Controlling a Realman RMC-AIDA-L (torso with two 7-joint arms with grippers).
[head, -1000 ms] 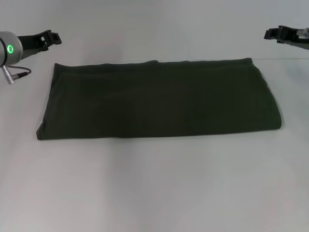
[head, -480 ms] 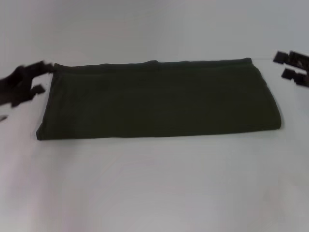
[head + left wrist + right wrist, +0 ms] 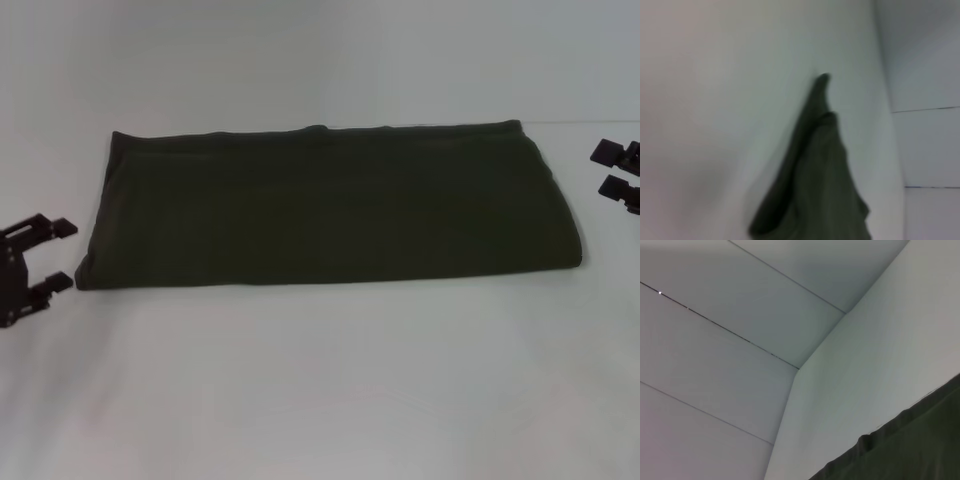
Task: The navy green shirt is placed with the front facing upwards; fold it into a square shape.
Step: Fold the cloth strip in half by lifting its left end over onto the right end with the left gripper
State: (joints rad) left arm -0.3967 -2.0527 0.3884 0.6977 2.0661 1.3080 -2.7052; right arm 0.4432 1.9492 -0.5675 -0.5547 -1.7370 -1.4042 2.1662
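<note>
Bare table (image 3: 330,380) all around folded navy green shirt (image 3: 330,205), nothing blocking

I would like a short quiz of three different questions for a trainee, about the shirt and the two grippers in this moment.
1. True or false: the navy green shirt lies as a long folded band on the table.
2. Which gripper is near the shirt's near corner? A) left gripper B) right gripper
3. Fill in: both grippers are ____ and hold nothing.

Key: 1 true; 2 A; 3 open.
</note>
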